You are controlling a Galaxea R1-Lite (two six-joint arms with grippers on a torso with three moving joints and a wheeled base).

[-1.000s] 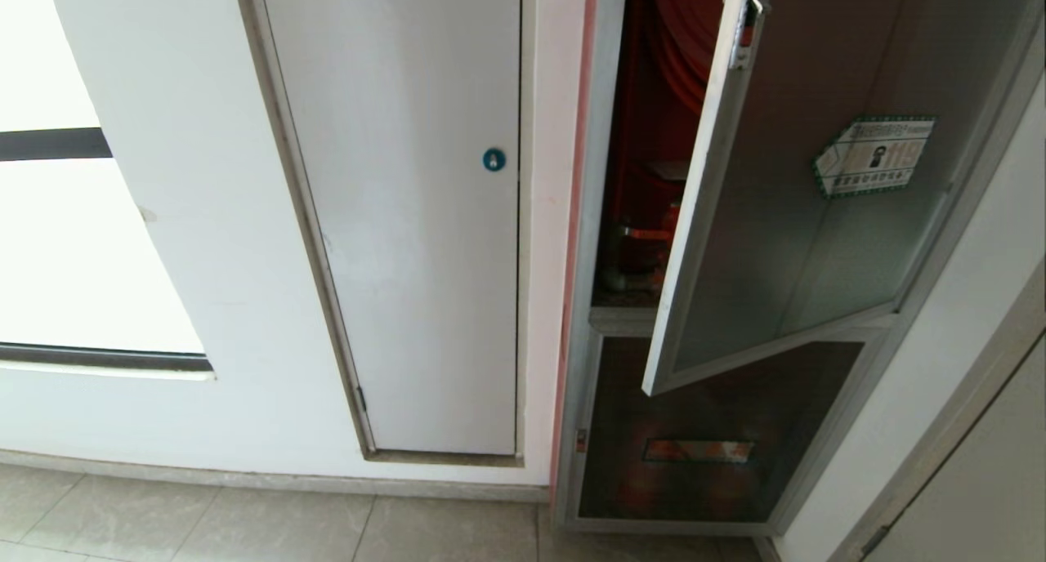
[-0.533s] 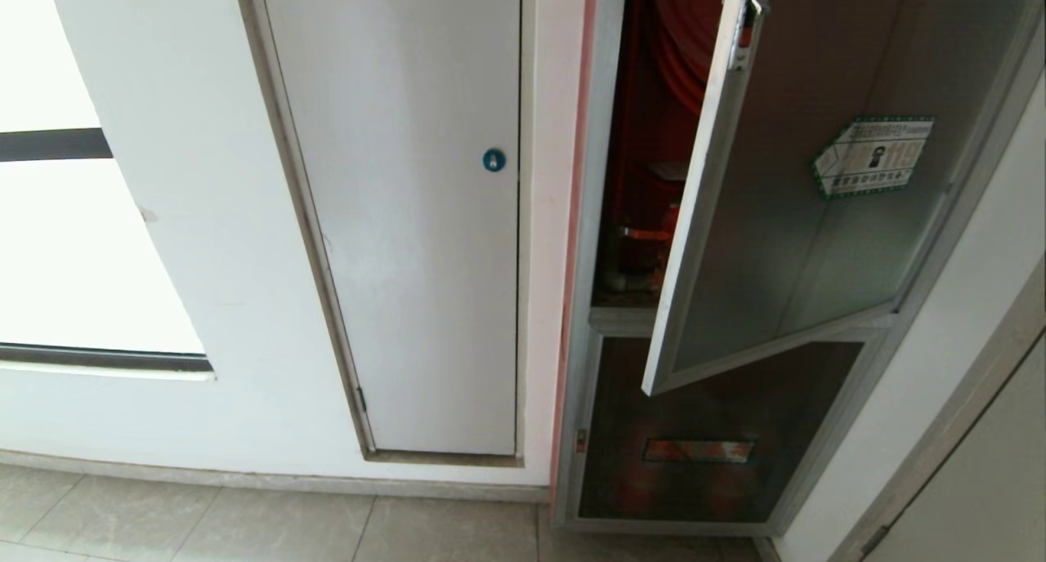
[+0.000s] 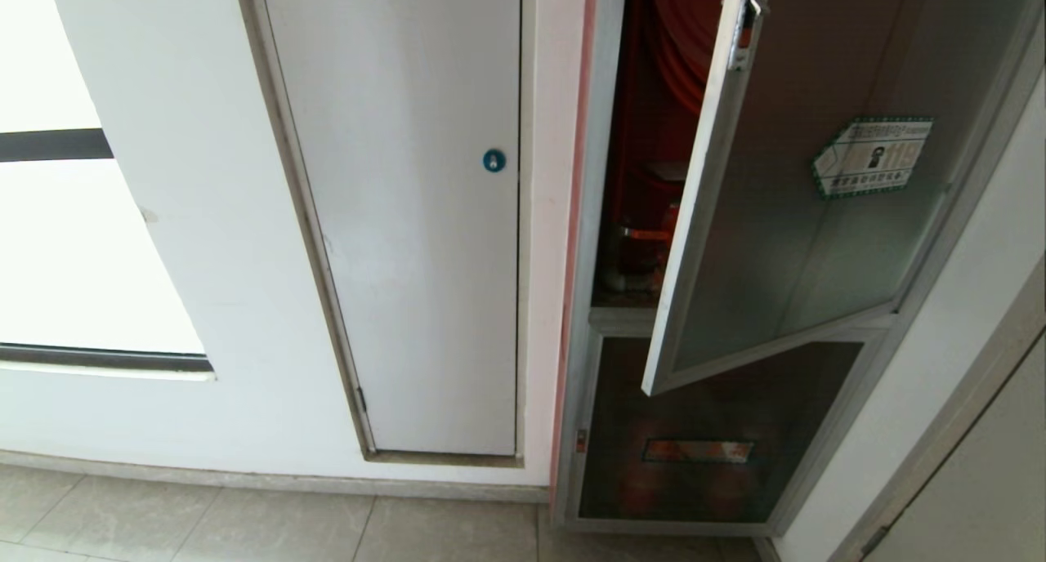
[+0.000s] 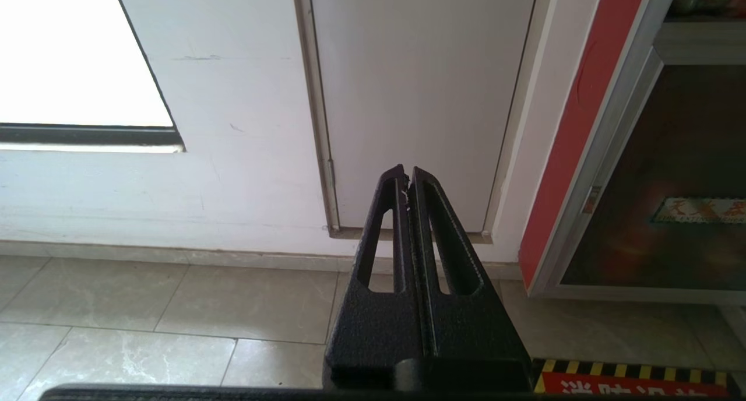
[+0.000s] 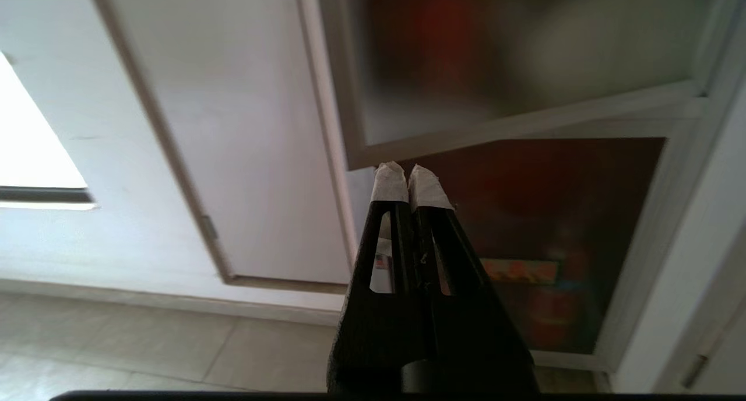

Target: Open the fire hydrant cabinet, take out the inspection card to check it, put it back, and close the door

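Note:
The fire hydrant cabinet (image 3: 576,325) stands at the right with its door (image 3: 784,243) swung partly open. The dark glass carries a green-edged sticker (image 3: 873,155), and a red latch (image 3: 745,27) sits on the door's free edge. Through the gap I see the red hose reel (image 3: 686,31) and red valve (image 3: 645,243). A thin pale flat shape (image 3: 666,170) lies above the valve; I cannot tell if it is the inspection card. My right gripper (image 5: 408,176) is shut and empty, low beneath the door's (image 5: 524,51) bottom corner. My left gripper (image 4: 406,176) is shut and parked low.
A white door (image 3: 409,219) with a blue lock (image 3: 493,160) is left of the cabinet. A smaller dark glass panel (image 3: 703,431) sits below the open door. A white wall (image 3: 940,366) juts out at the right. A striped floor marking (image 4: 629,380) lies near the cabinet's base.

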